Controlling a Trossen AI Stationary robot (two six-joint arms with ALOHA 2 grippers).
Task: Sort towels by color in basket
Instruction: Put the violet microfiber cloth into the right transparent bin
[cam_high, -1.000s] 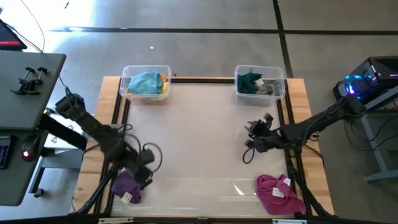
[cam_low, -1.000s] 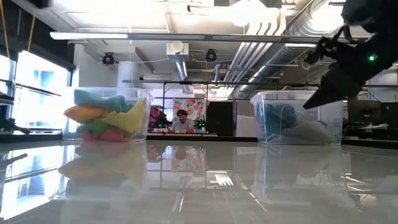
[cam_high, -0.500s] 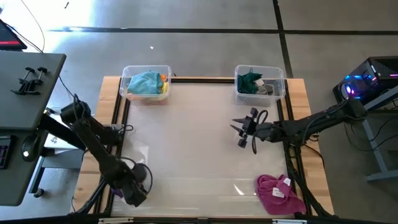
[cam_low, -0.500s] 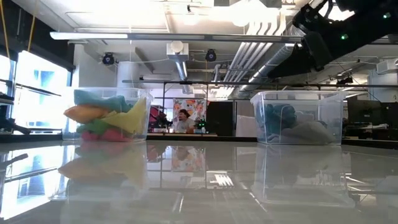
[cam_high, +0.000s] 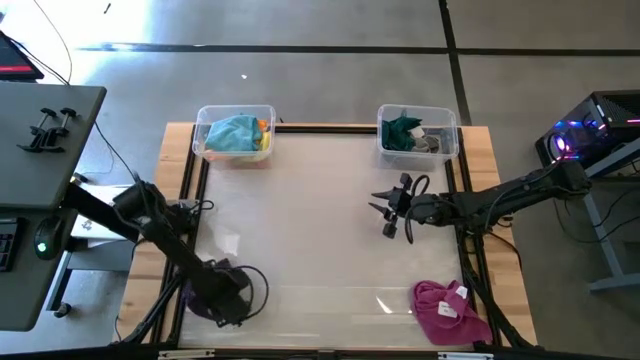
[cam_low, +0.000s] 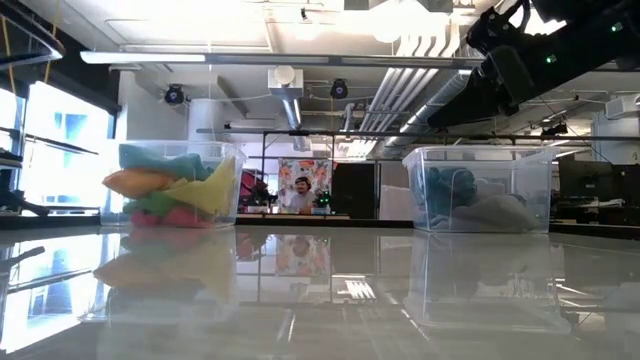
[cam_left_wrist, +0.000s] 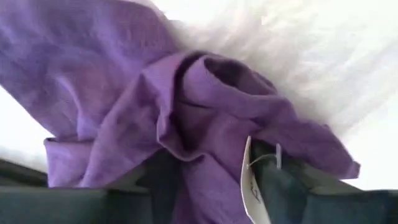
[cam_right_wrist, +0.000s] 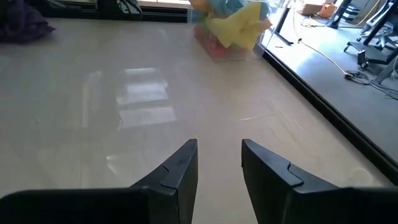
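The left gripper (cam_high: 228, 298) sits right on the purple towel (cam_left_wrist: 186, 124); its grip cannot be told. The right gripper (cam_right_wrist: 219, 163) hangs a little open and empty, well apart from the magenta towel (cam_high: 447, 310).

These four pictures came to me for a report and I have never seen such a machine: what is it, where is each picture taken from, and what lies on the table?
It is a robot with two dark arms working at a table, sorting small towels by colour into two clear bins.

The high view looks straight down. The left gripper is low over the purple towel at the near left; whether it grips is unclear. The right gripper hangs open and empty over mid-table. A magenta towel lies near right.

The low view looks level across the table: the left bin holds bright towels, the right bin teal and grey ones. A person shows far behind.

The wrist views look past each arm's own fingers.
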